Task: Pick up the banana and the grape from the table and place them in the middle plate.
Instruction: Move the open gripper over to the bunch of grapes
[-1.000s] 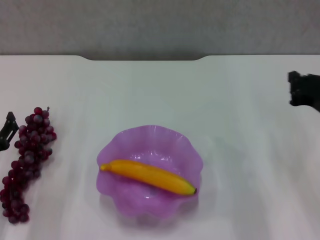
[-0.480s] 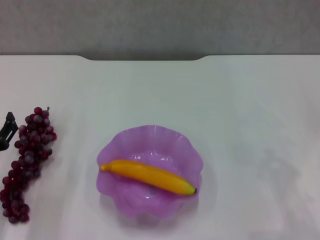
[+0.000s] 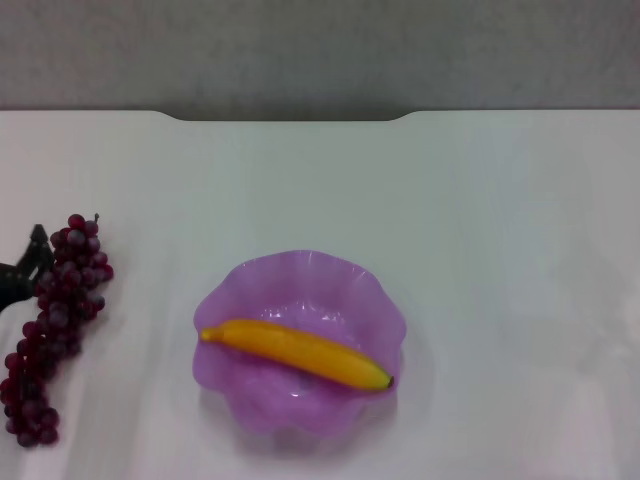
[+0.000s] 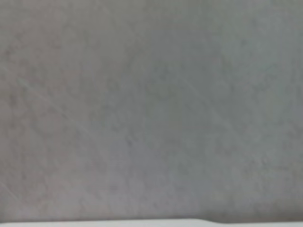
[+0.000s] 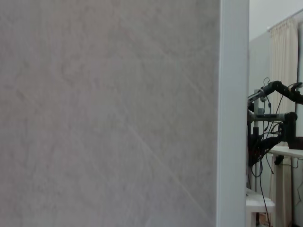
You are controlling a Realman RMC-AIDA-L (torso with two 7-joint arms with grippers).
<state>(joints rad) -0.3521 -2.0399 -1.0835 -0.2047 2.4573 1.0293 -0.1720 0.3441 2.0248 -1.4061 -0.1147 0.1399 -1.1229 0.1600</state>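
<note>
Your left gripper (image 3: 25,268) has just nudged in from the left edge of the tabletop and now hovers well above the table, in the head view right beside the top of the grape (image 3: 57,325), where a second ago it stood a touch clear of the bunch. Only a dark sliver of it shows, so you cannot tell whether its fingers are spread or pressed together. Your right arm has pulled out of the head view altogether; it was over the right edge a moment back and is gone now, so the grape looks to be the left arm's job.

The middle plate (image 3: 250,285), near the front centre of the table (image 3: 450,200), already holds the banana (image 3: 295,353), lying slantwise across the bowl with its dark tip toward the plate's right rim. Nothing else is in it. The grape lies stretched along the left edge of the tabletop, well apart from the plate. Half done by the look of it: the grasp on the bunch comes next.
</note>
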